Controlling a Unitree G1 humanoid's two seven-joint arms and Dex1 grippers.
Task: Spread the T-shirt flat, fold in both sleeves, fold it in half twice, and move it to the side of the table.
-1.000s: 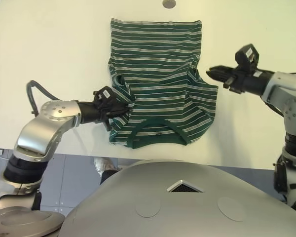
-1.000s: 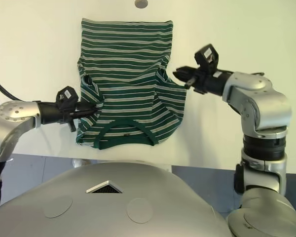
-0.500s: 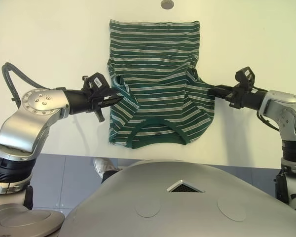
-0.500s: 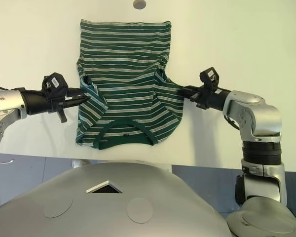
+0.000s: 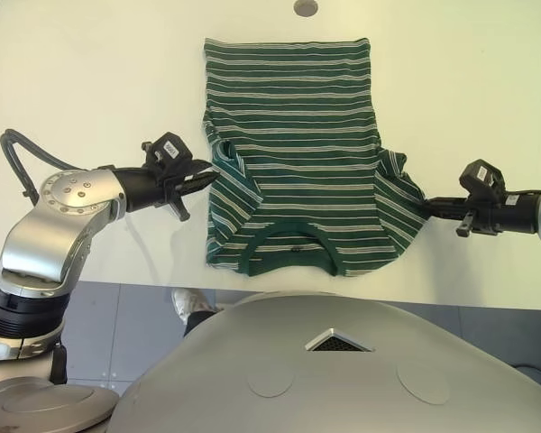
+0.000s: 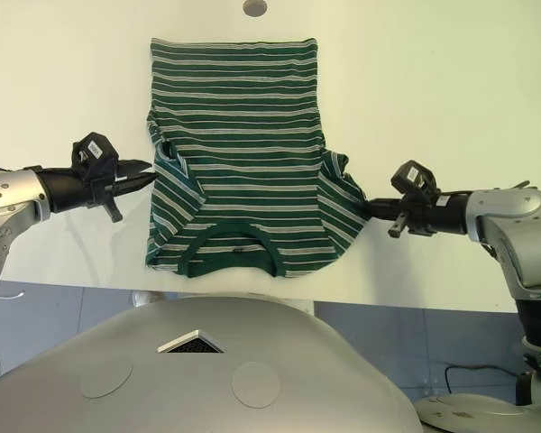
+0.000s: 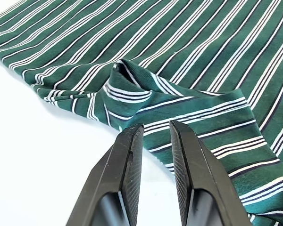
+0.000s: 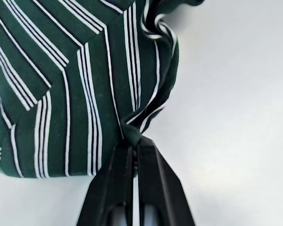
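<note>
A white table [image 5: 90,72] stands over grey floor tiles [image 5: 140,325].

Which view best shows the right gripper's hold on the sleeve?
Right wrist view: right gripper shut on the sleeve, cloth bunched at its tips. Eye views show that pinch small; left wrist view, the other sleeve.

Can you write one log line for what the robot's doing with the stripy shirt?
left gripper: open, at left sleeve | right gripper: shut on right sleeve | T-shirt: on table
</note>
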